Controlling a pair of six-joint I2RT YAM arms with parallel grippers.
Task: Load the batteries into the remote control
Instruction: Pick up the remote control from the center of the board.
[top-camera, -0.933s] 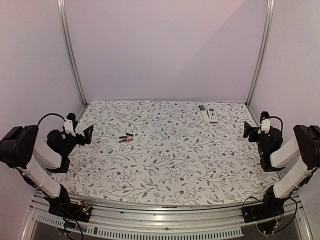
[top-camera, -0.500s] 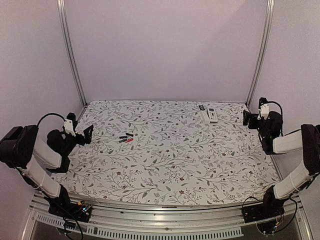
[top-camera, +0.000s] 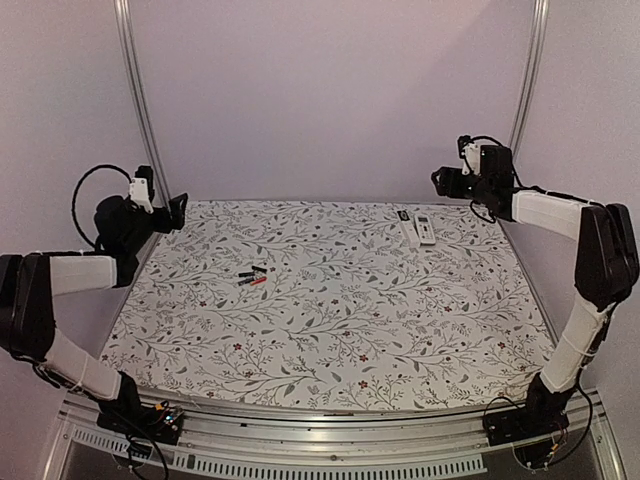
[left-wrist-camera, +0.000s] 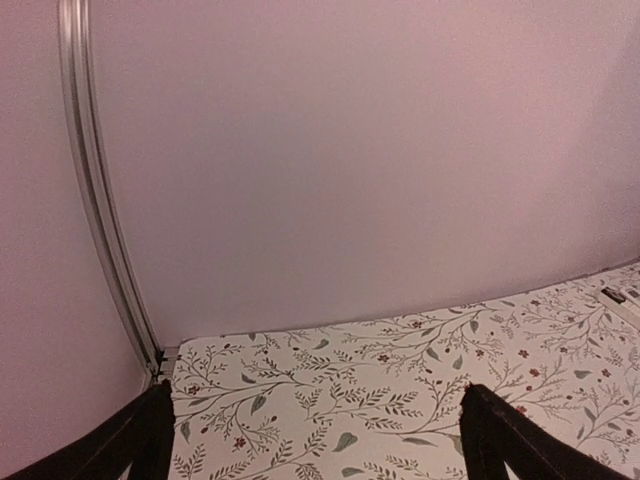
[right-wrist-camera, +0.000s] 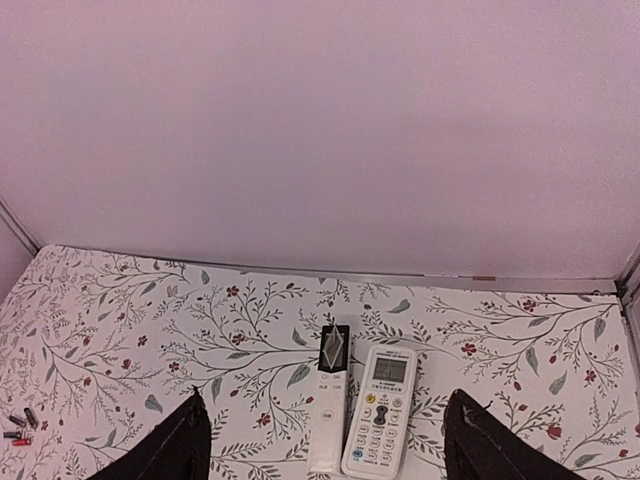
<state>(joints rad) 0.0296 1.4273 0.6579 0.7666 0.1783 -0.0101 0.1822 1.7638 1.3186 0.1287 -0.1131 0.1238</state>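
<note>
Cloth, risk: the cloth (top-camera: 330, 330) is printed with dark twigs and small red flowers, so the tiny batteries (top-camera: 252, 277) could be mistaken for pattern. It could also be dragged into a fold if a pick is made too low.
Remotes, risk: two are laid side by side, a wide remote (right-wrist-camera: 379, 410) with screen and buttons facing up and a slim remote (right-wrist-camera: 329, 425) with a dark patch at its far end. No open battery bay is shown, so the wrong one could be chosen. A turn-over is judged to be needed, during which either could be shoved into its neighbour.
Batteries, risk: being round and slim, they could be sent rolling by a glancing touch or squeezed out of an off-centre grip. Their ends cannot be told apart here, so one could be loaded the wrong way round.
Right gripper, state: the right gripper (top-camera: 440, 182) is held released in the air, with nothing between its fingers (right-wrist-camera: 178, 445).
Left gripper, state: the left gripper (top-camera: 178, 208) is spread wide and empty, raised over the far left corner.
Remotes, position: found at the far right of the table, below and ahead of the right fingers and framed between them in the wrist view; not touched.
Batteries, position: clustered left of centre on the cloth, nearer the left gripper, well apart from both sets of fingers and missing from the left wrist view.
</note>
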